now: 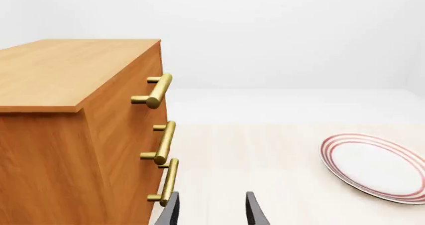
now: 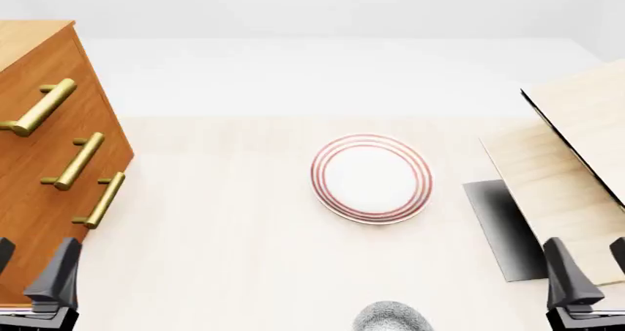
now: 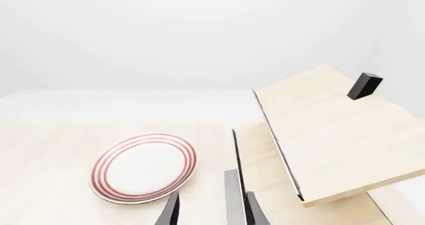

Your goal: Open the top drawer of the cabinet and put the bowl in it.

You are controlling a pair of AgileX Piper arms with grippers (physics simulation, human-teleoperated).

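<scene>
The orange-brown cabinet [image 2: 39, 199] stands at the left of the table, its three drawers all shut. The top drawer [image 2: 83, 71] carries a brass bar handle [image 2: 39, 108], which the left wrist view shows too [image 1: 157, 90]. Only the far rim of the grey-speckled bowl [image 2: 393, 318] shows, at the near edge in the middle. My left gripper [image 2: 32, 269] is open and empty, low beside the cabinet's front, below the lowest handle [image 1: 167, 182]. My right gripper [image 2: 593, 269] is open and empty at the near right. In the wrist views, the left gripper [image 1: 212, 212] and right gripper [image 3: 212, 214] each show spread fingers.
A flat white plate with red rings [image 2: 372, 178] lies mid-table, beyond the bowl. Pale light-wood furniture [image 2: 571, 148] with a tilted panel and a dark part stands at the right, close to my right gripper. It fills the right wrist view's side [image 3: 332, 130].
</scene>
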